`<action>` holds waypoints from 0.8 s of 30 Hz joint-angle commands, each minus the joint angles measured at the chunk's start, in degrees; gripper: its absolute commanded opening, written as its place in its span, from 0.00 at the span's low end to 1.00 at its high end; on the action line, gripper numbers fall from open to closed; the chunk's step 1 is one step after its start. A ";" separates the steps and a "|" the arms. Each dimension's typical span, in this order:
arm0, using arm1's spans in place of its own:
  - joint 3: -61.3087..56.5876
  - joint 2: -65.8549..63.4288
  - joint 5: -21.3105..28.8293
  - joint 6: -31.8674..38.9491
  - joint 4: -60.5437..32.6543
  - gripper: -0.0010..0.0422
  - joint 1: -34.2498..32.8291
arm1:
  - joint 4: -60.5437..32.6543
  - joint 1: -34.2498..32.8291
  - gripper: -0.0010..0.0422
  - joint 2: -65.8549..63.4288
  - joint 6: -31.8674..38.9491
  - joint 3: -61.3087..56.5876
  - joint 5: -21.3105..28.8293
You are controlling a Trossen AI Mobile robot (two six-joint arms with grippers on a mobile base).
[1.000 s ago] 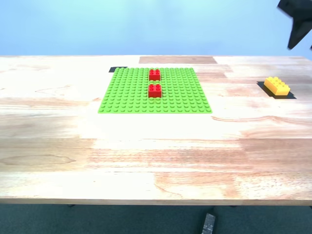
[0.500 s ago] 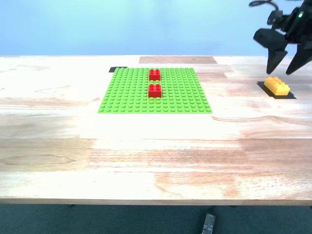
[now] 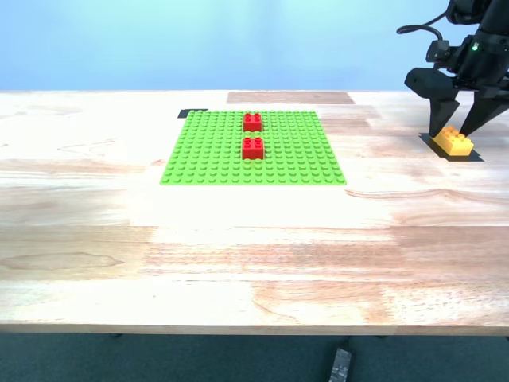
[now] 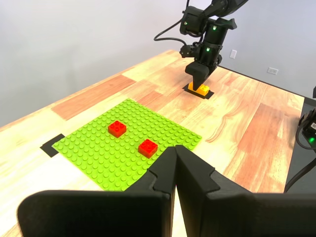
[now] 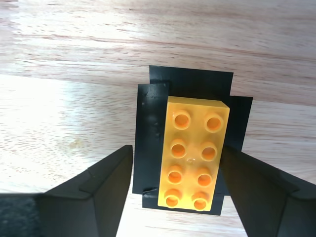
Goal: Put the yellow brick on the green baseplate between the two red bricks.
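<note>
The yellow brick (image 3: 453, 141) (image 4: 199, 89) (image 5: 193, 153) lies on a black tape patch (image 5: 148, 123) at the exterior view's right, away from the green baseplate (image 3: 294, 159) (image 4: 98, 148). My second gripper (image 3: 452, 131) (image 4: 200, 81) (image 5: 177, 163) is open and lowered over the brick, one finger on each long side. Two red bricks (image 3: 252, 122) (image 3: 252, 148) (image 4: 117, 128) (image 4: 147, 147) stand on the baseplate with a small gap between them. My first gripper (image 4: 175, 148) is shut and empty, hovering near the baseplate's edge; it does not show in the exterior view.
A black tape mark (image 3: 187, 114) (image 4: 52, 144) sits at one baseplate corner. A darker wood patch (image 3: 290, 98) lies behind the plate. Bare wooden tabletop (image 3: 254, 255) stretches toward the front edge. Black equipment (image 4: 308, 128) stands beyond the table's end.
The second arm has come down from the exterior view's upper right until its open fingers straddle the yellow brick. The bricks and the baseplate have not moved.
</note>
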 commanded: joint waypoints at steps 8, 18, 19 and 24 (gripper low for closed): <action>0.02 0.00 0.07 0.00 -0.07 0.02 0.04 | 1.31 -1.05 0.42 1.70 -0.04 -0.04 0.92; 0.79 -0.39 -0.04 0.00 -0.48 0.02 0.04 | 1.86 -1.05 0.30 2.19 -0.48 -0.04 1.46; 0.83 -0.44 0.02 0.00 -0.44 0.02 0.04 | 2.16 -1.05 0.28 1.88 -0.44 -0.04 1.44; 0.44 -0.46 -0.04 0.00 -0.46 0.02 0.04 | 2.40 -0.98 0.16 -0.07 -0.90 -0.04 1.36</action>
